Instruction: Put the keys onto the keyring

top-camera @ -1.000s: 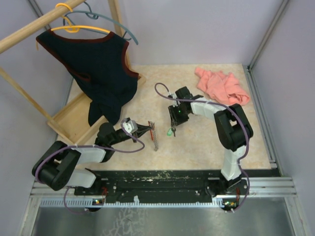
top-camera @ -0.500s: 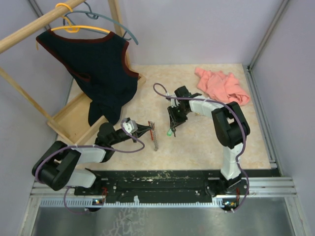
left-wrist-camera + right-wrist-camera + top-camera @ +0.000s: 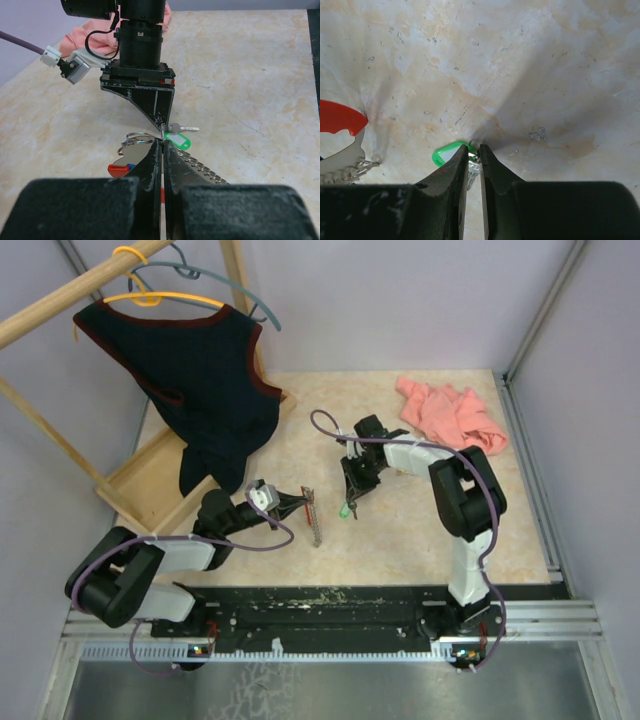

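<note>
The keyring (image 3: 315,522), a silvery ridged strip (image 3: 200,168) with a red tag (image 3: 119,171) and wire rings (image 3: 137,137), hangs over mid-table. My left gripper (image 3: 303,502) is shut on its upper end (image 3: 163,142), with a sliver of red showing between the jaws. Just right of it lies a small silver key (image 3: 183,128) with a green tag (image 3: 343,510). My right gripper (image 3: 351,498) points down onto it. In the right wrist view its fingers (image 3: 474,149) are closing around the key's small ring, the green tag (image 3: 445,153) sticking out to the left.
A pink cloth (image 3: 450,415) lies at the back right. A dark vest (image 3: 200,380) hangs from a wooden rack (image 3: 150,480) at the left. The red tag (image 3: 337,117) and strip (image 3: 345,170) hang left of my right gripper's fingers.
My right gripper has shifted slightly left over the green-tagged key and its jaws have narrowed onto it. The left arm and the keyring have stayed still.
</note>
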{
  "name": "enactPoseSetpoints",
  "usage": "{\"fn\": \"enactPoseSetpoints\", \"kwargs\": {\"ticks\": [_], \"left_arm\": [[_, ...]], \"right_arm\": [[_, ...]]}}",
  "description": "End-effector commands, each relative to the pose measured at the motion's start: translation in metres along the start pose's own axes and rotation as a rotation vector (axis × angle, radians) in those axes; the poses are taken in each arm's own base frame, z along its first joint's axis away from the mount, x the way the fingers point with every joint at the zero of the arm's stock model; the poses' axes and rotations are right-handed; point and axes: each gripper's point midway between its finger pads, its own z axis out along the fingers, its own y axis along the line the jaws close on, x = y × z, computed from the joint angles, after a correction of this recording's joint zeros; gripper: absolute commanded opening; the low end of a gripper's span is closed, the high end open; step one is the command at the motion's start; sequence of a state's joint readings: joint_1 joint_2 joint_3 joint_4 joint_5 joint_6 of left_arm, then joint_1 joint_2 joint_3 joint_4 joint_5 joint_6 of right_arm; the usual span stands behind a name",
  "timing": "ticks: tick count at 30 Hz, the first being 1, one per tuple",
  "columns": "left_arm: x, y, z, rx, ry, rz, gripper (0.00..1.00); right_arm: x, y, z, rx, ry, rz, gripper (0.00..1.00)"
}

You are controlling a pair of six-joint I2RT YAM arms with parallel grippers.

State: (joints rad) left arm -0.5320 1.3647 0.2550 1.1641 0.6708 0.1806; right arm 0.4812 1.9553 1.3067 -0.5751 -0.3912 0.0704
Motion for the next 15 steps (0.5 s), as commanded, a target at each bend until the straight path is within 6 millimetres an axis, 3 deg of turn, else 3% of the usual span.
{"fn": "enactPoseSetpoints", "kwargs": {"ticks": [1, 10, 15], "left_arm": [[-0.010, 0.002, 0.001, 0.004, -0.034, 0.031, 0.00], [-0.010, 0.002, 0.001, 0.007, -0.033, 0.031, 0.00], [-0.010, 0.001, 0.001, 0.014, -0.030, 0.032, 0.00]], "right_arm": [[-0.015, 0.003, -0.003, -0.011, -0.030, -0.029, 0.15], [-0.021, 0.010, -0.010, -0.029, -0.064, -0.061, 0.00], [-0.032, 0.020, -0.030, -0.025, -0.179, -0.167, 0.00]]}}
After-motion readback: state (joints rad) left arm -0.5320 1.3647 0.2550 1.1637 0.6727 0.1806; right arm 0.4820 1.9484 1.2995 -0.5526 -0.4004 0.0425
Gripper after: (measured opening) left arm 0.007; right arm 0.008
